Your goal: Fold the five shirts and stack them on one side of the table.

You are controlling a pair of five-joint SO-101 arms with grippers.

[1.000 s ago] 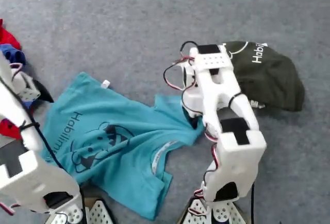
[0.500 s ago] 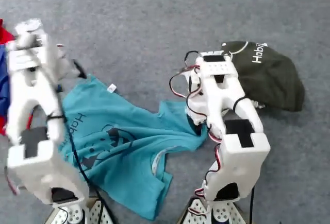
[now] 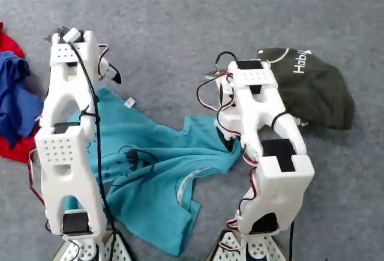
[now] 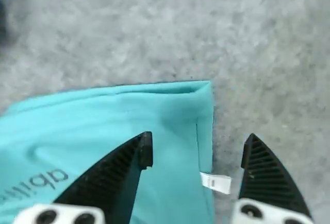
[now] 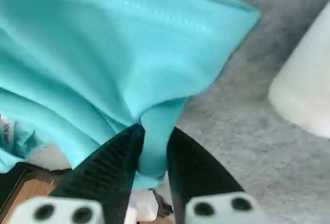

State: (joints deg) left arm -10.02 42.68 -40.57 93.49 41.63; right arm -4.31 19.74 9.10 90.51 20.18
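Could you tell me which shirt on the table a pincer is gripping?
The teal shirt, spread mid-table: the right pincer is shut on a fold of it. The dark green shirt, blue shirt and red shirt lie ungripped.

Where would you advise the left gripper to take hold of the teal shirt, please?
Probably at the flat corner of the teal shirt, near the white tag. The left gripper hangs open over that edge; come down from above, one finger on cloth, one on bare table, since the edge lies straight and unbunched there.
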